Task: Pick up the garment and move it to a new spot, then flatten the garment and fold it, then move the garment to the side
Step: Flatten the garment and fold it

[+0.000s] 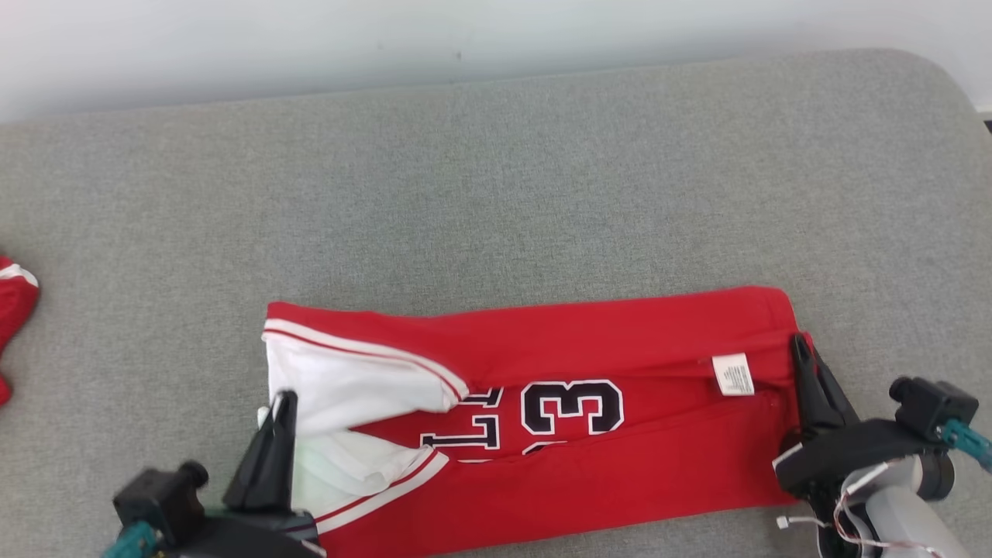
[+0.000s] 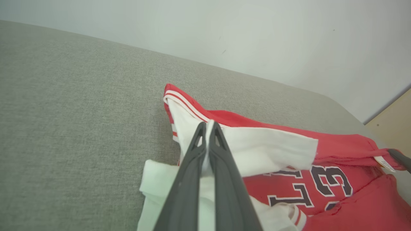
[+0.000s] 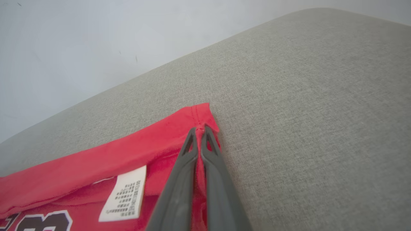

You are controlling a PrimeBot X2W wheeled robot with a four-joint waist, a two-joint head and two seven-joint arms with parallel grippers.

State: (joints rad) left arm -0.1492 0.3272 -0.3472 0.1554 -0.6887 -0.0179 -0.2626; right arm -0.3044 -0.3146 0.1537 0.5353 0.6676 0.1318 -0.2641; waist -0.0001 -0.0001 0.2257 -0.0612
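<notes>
red shirt (image 1: 620, 333): big black digit 3 (image 1: 572, 407), white outline, on front. Beside it, toward white sleeve, two black block letters (image 1: 474, 432), each reads like L (partly under white fold, rest of word hidden). White sewn-in label (image 1: 733, 374) near shirt's right end in head view: several lines of tiny print, too small to read, even in right wrist view.

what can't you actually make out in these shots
- Head view: the lettering on the garment, partly covered by the white sleeve.
- Right wrist view: print on the care label, too small to read.
- Head view: the red item at the left, cut off by that edge.
</notes>
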